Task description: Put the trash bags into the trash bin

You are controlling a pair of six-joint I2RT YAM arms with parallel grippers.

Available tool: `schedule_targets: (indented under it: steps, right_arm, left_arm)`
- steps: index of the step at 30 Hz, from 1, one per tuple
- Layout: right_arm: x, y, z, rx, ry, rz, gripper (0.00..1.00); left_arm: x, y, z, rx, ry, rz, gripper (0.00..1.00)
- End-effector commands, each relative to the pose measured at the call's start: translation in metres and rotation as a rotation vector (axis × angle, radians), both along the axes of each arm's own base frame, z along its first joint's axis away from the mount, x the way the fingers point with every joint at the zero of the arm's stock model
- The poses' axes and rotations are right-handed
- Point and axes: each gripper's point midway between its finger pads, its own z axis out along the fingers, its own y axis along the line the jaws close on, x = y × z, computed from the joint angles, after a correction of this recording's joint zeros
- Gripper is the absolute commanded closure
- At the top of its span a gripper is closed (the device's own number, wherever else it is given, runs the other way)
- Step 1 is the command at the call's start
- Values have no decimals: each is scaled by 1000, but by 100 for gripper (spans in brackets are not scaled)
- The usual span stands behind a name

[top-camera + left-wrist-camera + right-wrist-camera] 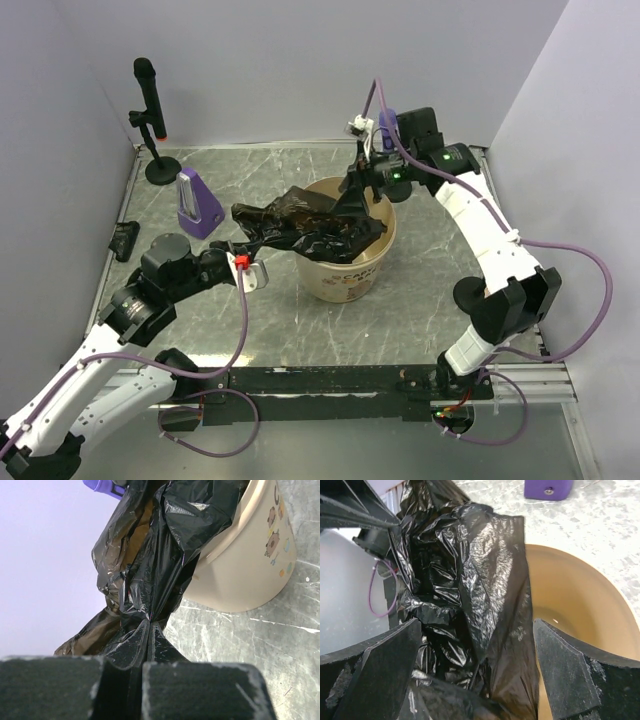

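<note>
Trash bags [305, 228], glossy black crinkled film, lie bunched across the open top of the trash bin [345, 285]. This is a tan bucket with a small cartoon print, standing upright near the middle of the grey marbled bench [440, 250]. Part of the film sits inside the rim. A tail of it spills over the bin's left side and runs to the left end effector [142, 665], which is clenched tight on that tail close beside the bin. The right end effector [476, 640] hangs over the bin's far rim, released, its two fingers spread wide on either side of the bunched film without pinching it. A purple metronome [198, 203] and a microphone on a stand [150, 110] stand toward the far left of the bench.
</note>
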Motion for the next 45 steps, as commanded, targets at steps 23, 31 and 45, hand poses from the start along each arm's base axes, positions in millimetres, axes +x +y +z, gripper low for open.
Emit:
schedule_targets:
  steps: [23, 31, 45]
  right_arm:
    - [-13, -16, 33, -75, -615, -230, 100]
    - [-32, -30, 26, -101, -787, -223, 100]
    - [-42, -43, 28, -125, -872, -236, 100]
  left_arm:
    - [-31, -2, 40, -98, 360, 23, 32]
    - [-3, -22, 112, -396, 516, 89, 22]
    - [85, -35, 55, -376, 546, 106, 22]
